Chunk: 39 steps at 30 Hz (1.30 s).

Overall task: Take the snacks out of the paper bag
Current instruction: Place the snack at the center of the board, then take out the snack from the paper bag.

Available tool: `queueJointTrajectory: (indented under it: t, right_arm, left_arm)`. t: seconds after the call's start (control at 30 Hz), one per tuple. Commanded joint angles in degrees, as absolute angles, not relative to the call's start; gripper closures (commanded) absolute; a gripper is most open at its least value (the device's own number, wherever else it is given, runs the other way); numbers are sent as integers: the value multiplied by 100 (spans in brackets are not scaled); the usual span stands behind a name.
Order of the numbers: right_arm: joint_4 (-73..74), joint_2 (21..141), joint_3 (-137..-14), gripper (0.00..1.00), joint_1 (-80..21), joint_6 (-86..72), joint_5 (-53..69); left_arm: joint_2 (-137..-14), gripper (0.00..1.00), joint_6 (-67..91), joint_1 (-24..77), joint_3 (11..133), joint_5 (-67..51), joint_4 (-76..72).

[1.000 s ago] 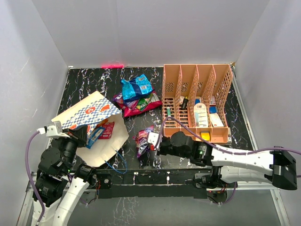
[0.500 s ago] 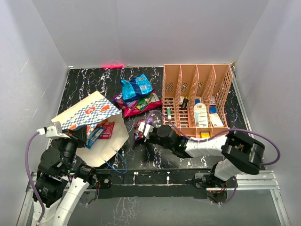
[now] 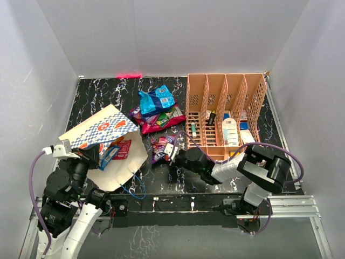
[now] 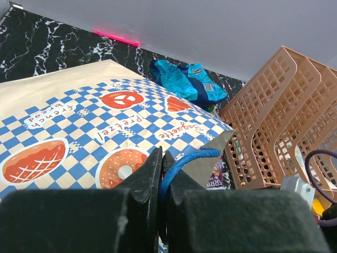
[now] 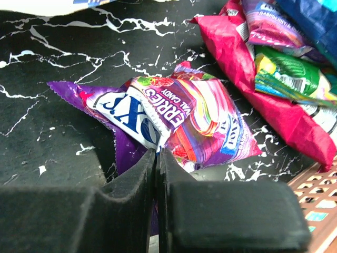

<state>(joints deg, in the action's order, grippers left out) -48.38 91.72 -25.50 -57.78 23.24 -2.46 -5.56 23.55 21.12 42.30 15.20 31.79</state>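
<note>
Back left: bare black marbled table top (image 3: 102, 91), open up to the grey walls.
Left: cream checkered paper bag (image 3: 102, 129) lies tilted, filling this side.
Back centre: heap of shiny red, blue and green snack packets (image 3: 156, 110), just beside the organizer.
Right: tall peach slotted plastic organizer (image 3: 226, 97) blocks the way to the back wall.
Centre: purple candy packet (image 3: 159, 147) and right arm (image 3: 226, 168) cross the gap between bag and organizer.
Front centre: bare strip, passable.

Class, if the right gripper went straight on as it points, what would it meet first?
The purple snack packet pinched in its fingers. Past that lies bare black table, then probably the paper bag, though depth is unclear.
</note>
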Motion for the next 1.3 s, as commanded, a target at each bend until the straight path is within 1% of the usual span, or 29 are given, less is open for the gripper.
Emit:
queueJointTrajectory:
  t: [0.0,0.03,0.1,0.13,0.2,0.27,0.43,0.5,0.63,0.7,0.8,0.93,1.03,1.1,1.2,1.27]
  right_arm:
    - [-5509,9194,-2391,90,-5766,2137,-347]
    - [-5467,9119,-2369,83,-5766,2173,-354]
    - [-5161,8886,-2362,64,-5761,2259,-362]
    - [-4962,8720,-2371,56,-5764,2316,-331]
    - [-4404,8319,-2449,46,-5766,2393,-173]
    - [-3788,7933,-2549,41,-5766,2396,53]
    - [-2956,7261,-2787,36,-5766,2020,378]
    - [-2636,7129,-2987,33,-5766,1825,689]
    - [-2444,7199,-3443,31,-5823,1209,1564]
    - [-2529,7361,-3720,31,-6047,1006,1802]
    - [-2888,7748,-4095,31,-6634,1088,1697]
    - [-3672,8459,-4448,31,-7163,1726,1638]
    - [-4379,9163,-4818,32,-7254,2050,1788]
    - [-4913,9729,-5094,33,-7255,2206,1680]
    - [-5574,10792,-5737,37,-7274,2277,1076]
    - [-5961,11265,-6161,38,-7275,2284,730]
  left_arm:
    - [-613,100,2268,2129,4209,1528,3129]
    - [-615,100,2268,2127,4208,1527,3129]
    - [-611,100,2268,2132,4208,1527,3132]
    - [-607,100,2268,2129,4210,1535,3136]
    - [-598,100,2268,2127,4202,1546,3131]
    - [-598,100,2268,2127,4201,1558,3132]
    - [-607,100,2280,2130,4204,1569,3112]
    - [-606,100,2276,2131,4201,1562,3109]
    - [-639,100,2268,2128,4201,1544,3100]
    - [-662,100,2268,2127,4208,1525,3100]
    - [-657,100,2268,2127,4205,1531,3105]
    - [-625,100,2268,2121,4206,1552,3111]
    - [-607,100,2268,2118,4202,1543,3115]
    - [-606,100,2268,2121,4208,1550,3110]
    - [-598,100,2276,2124,4207,1560,3098]
    - [-566,100,2276,2120,4203,1555,3107]
